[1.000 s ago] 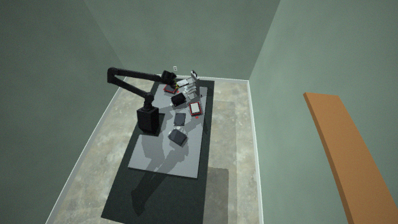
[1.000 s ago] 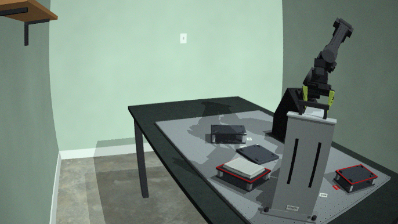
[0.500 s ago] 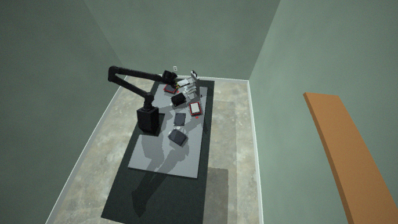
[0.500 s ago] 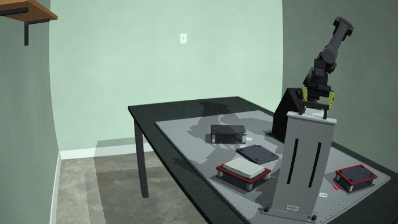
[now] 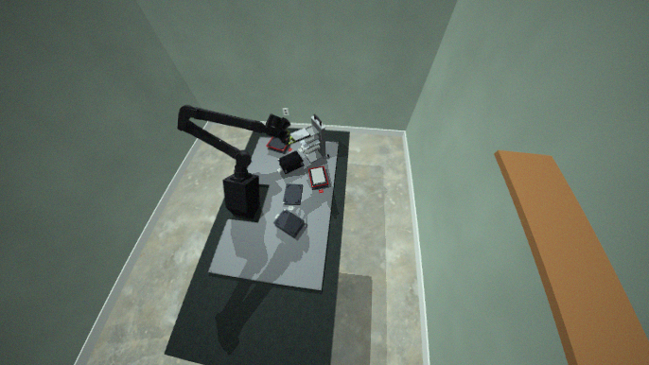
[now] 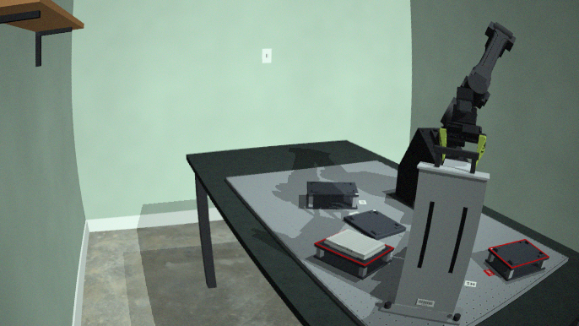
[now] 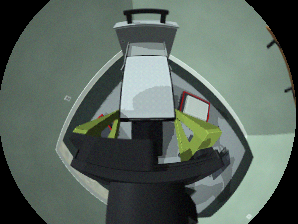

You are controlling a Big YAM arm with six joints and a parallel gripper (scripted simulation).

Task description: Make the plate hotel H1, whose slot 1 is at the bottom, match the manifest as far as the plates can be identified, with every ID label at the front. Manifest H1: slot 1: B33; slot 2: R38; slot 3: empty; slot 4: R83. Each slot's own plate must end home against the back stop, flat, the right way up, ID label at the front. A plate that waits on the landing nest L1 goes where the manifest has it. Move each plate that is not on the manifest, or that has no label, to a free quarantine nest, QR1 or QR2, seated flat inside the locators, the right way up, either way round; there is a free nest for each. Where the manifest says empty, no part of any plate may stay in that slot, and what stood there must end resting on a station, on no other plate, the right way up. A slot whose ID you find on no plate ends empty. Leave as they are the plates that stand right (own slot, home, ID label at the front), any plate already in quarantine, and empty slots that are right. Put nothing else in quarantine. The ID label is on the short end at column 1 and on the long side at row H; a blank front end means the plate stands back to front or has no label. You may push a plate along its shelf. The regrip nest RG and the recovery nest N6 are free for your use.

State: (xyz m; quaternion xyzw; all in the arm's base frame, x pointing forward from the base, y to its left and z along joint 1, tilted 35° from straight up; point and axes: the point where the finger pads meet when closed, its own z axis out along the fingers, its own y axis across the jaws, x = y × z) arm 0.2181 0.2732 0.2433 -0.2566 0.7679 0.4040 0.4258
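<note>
The hotel (image 5: pixel 323 143) (image 6: pixel 447 215) (image 7: pixel 145 33) stands upright at the far end of the board, its back to the exterior view. My gripper (image 5: pixel 290 138) (image 6: pixel 461 161) (image 7: pixel 147 113) is shut on the sides of a white plate (image 5: pixel 301 135) (image 7: pixel 146 85) near its front end. The plate is level, about at the hotel's top, and sticks out of its front; a strip shows between its far end and the back panel. Light shelves or plates show below it, not told apart. Another white plate (image 5: pixel 318 176) (image 6: pixel 354 244) (image 7: pixel 196 107) lies on a red-rimmed nest (image 6: pixel 318 247). No ID is legible.
Another red-rimmed nest (image 5: pixel 278 145) (image 6: pixel 519 253) has no plate. A black nest (image 5: pixel 290 162) stands before the hotel. A low dark nest (image 5: pixel 293 194) (image 6: pixel 375 224) and a raised dark nest (image 5: pixel 290 223) (image 6: pixel 332 188) stand farther along. A dark handle (image 7: pixel 146 11) tops the hotel.
</note>
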